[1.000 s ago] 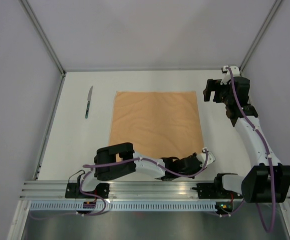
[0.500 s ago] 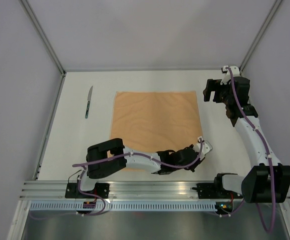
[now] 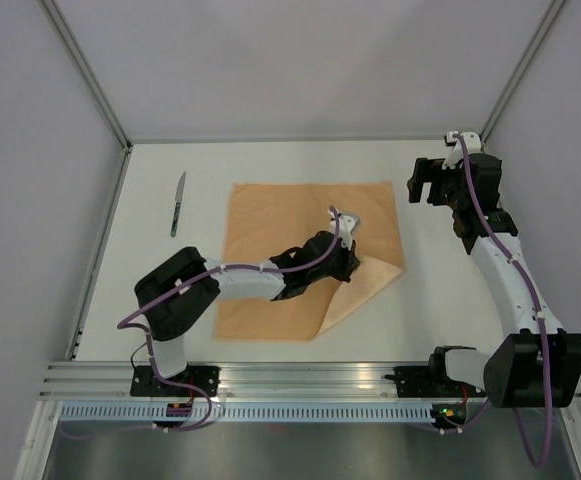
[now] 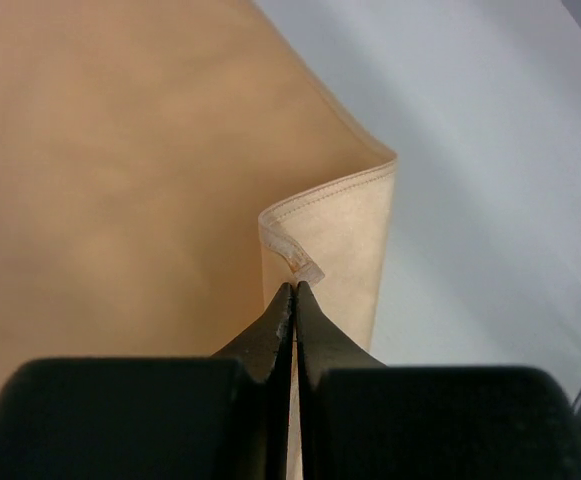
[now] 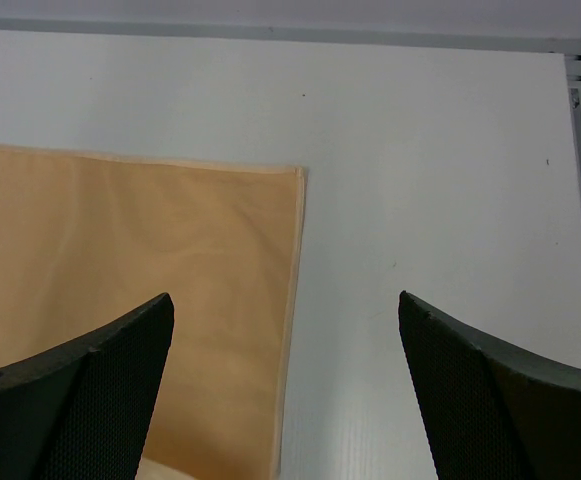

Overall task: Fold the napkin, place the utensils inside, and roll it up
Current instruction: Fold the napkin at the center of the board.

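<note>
The orange-tan napkin [image 3: 280, 220] lies spread on the white table, its near right corner lifted and folded back over the middle. My left gripper [image 3: 352, 250] is shut on that corner; in the left wrist view the hemmed corner [image 4: 295, 255] sticks out just past the closed fingertips [image 4: 282, 300]. A knife [image 3: 177, 203] lies on the table to the left of the napkin. My right gripper [image 3: 425, 182] is open and empty, held above the table just right of the napkin's far right corner [image 5: 295, 175]. No other utensil is in view.
Grey walls close in the table on three sides, with a metal rail [image 3: 270, 380] along the near edge. The left arm stretches across the napkin's near half.
My left gripper has lifted the napkin's near right corner and carried it back and left over the cloth, making a diagonal fold. The right arm has not moved.
</note>
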